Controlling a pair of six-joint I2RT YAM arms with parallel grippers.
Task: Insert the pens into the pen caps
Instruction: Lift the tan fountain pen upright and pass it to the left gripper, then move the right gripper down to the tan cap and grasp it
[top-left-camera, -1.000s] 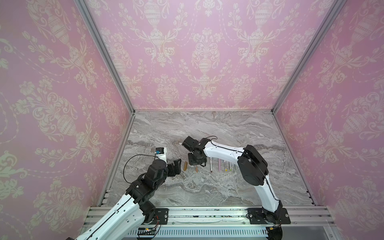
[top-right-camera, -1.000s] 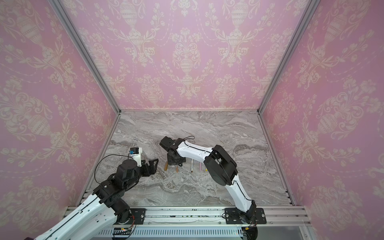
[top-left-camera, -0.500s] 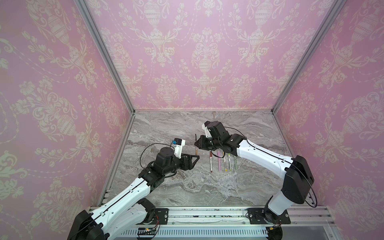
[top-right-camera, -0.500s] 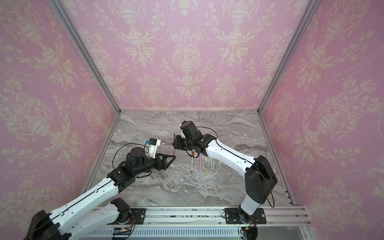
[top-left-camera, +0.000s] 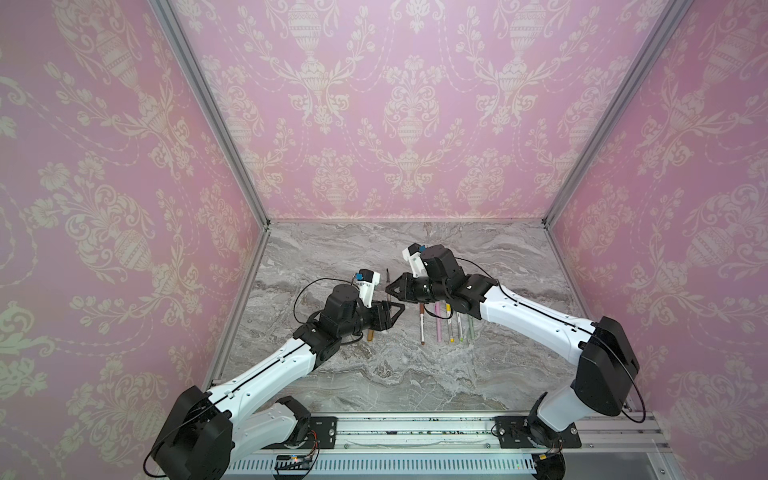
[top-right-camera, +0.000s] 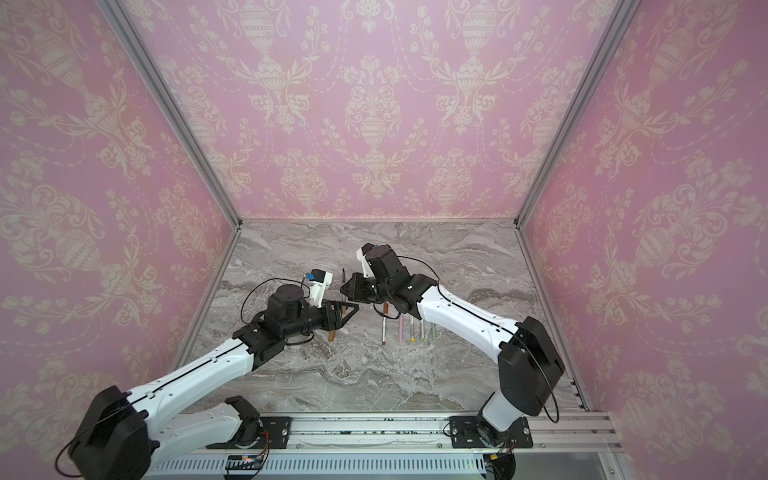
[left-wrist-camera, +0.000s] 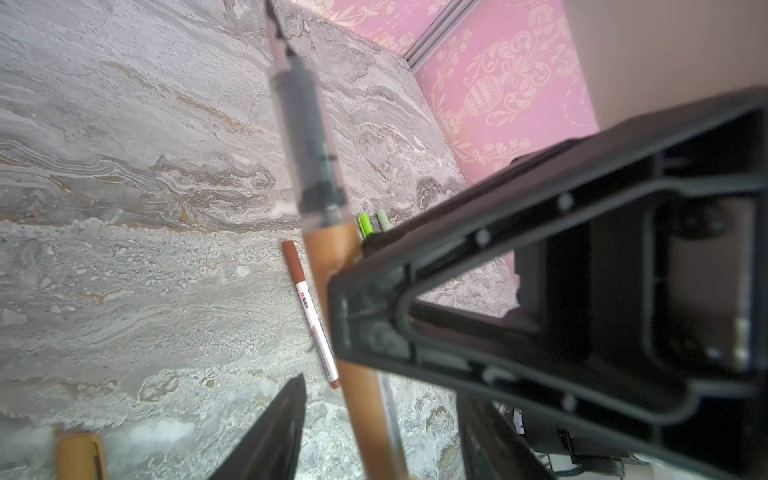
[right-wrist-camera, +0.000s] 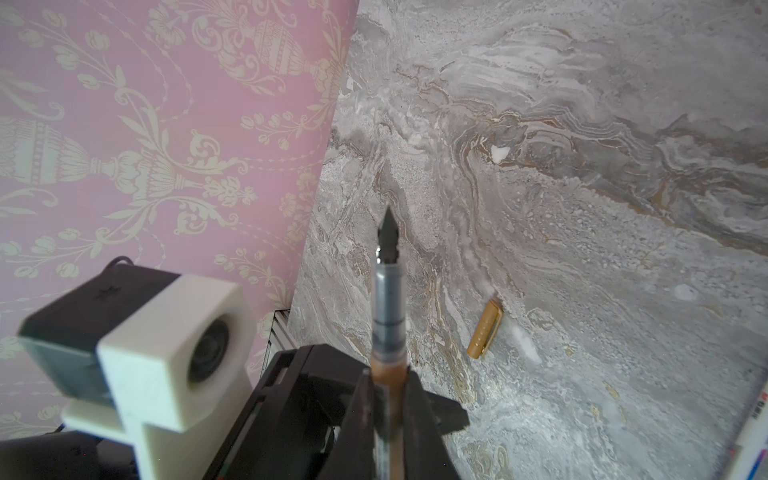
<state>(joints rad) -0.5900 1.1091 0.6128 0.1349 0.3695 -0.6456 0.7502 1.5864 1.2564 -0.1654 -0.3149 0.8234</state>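
Tan pen (right-wrist-camera: 388, 324) held above the marble table (top-left-camera: 457, 374), its long axis running front to back, nib toward the back wall. Right gripper (right-wrist-camera: 388, 386) clamps the barrel, arm stretched across centre. The left gripper (top-left-camera: 397, 309) flanks the barrel's tail, jaws apart.

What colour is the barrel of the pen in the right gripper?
The pen barrel is tan; the right wrist view shows it best.

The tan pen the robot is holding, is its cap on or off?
Off. The tan pen shows its bare dark tip in the right gripper, and a tan cap lies apart on the table.
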